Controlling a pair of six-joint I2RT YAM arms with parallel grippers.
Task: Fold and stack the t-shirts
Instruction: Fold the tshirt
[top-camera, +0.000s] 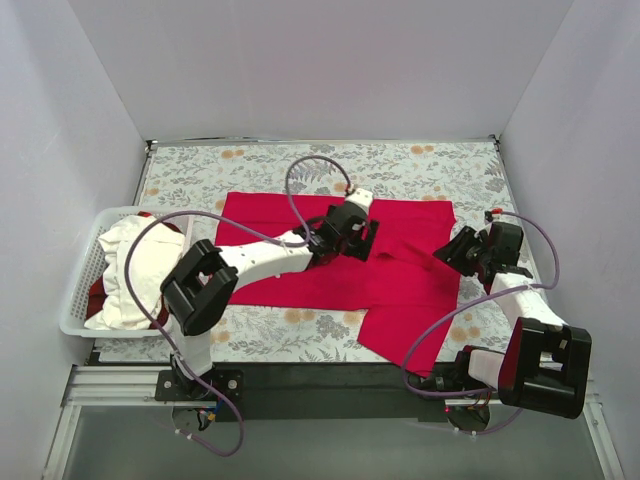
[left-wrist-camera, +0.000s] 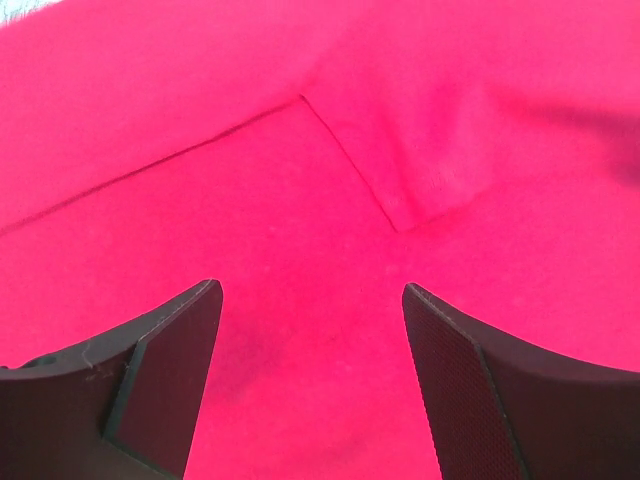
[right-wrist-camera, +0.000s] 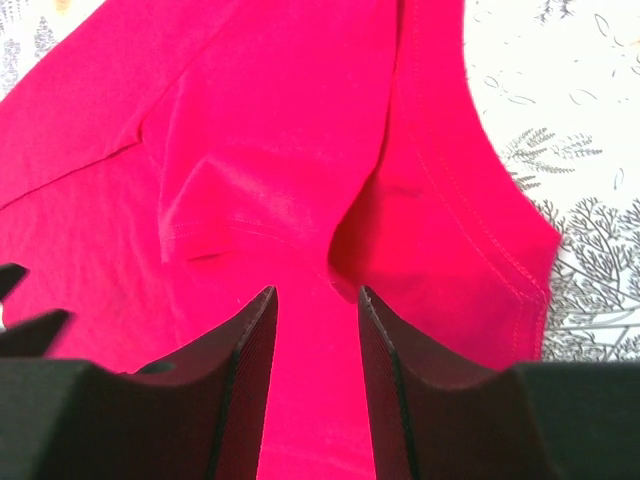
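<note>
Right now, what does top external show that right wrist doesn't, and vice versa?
Only top external: the white basket at the left edge holding a white t-shirt, and the left gripper over the middle of the spread red t-shirt. Only right wrist: stitched hem detail and a raised fold of red cloth just ahead of the partly open right gripper. Both: the red t-shirt on the floral cloth.

We're looking at plain white walls (top-camera: 320, 70) boxing in a table under a grey floral cloth (top-camera: 420, 165), all evenly lit.
</note>
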